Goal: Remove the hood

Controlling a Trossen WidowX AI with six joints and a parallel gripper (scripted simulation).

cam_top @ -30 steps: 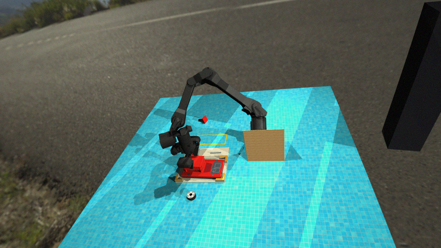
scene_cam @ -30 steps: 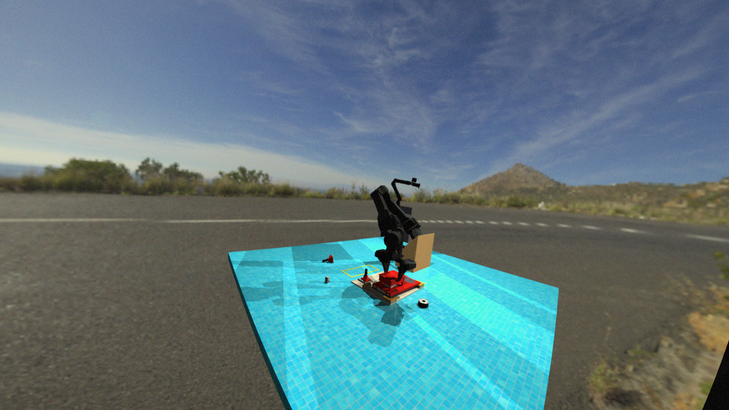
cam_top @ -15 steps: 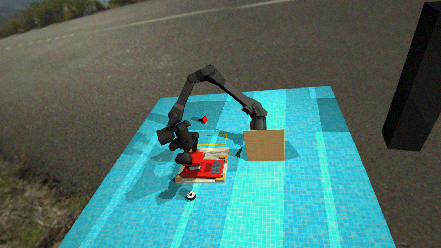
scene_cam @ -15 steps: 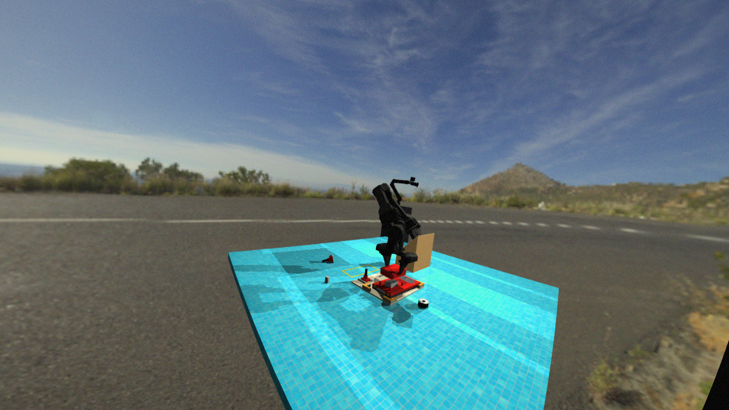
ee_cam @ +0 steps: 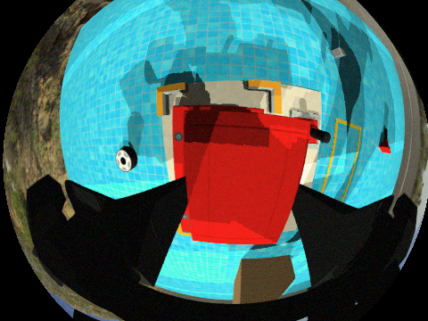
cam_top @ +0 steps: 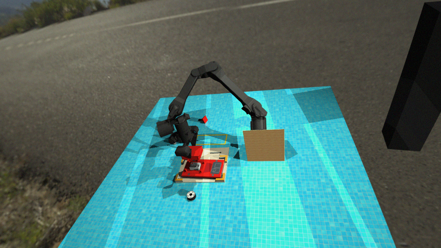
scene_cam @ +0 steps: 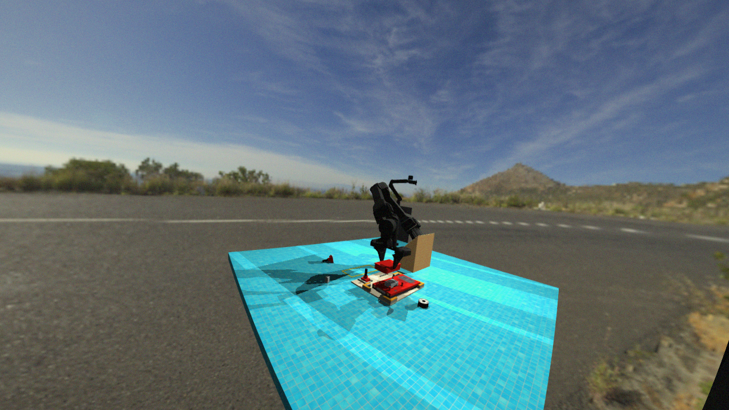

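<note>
My gripper [cam_top: 190, 148] [scene_cam: 388, 263] [ee_cam: 242, 186] is shut on the red hood, one finger at each side. The hood [cam_top: 196, 153] [scene_cam: 387, 266] [ee_cam: 245, 201] is off the toy car and hangs above its tray, towards the marked area. The red car body [cam_top: 205, 173] [scene_cam: 405, 287] [ee_cam: 178, 153] lies below, with its grey engine block [cam_top: 194, 166] [scene_cam: 390, 283] uncovered; the hood hides much of the car in the wrist view. The marked area, a yellow outline [cam_top: 212, 144] [ee_cam: 330, 155], lies beyond the tray and has nothing inside it.
The pale tray [cam_top: 224, 151] [ee_cam: 225, 91] has orange corners and a black-handled red part [scene_cam: 365, 277] [ee_cam: 320, 134]. A wheel [cam_top: 191, 195] [scene_cam: 422, 303] [ee_cam: 126, 159], a red-and-black piece [cam_top: 204, 119] [scene_cam: 330, 259] [ee_cam: 384, 148] and a small grey piece [ee_cam: 339, 53] lie around. A wooden panel [cam_top: 265, 144] [scene_cam: 420, 252] [ee_cam: 263, 278] stands upright.
</note>
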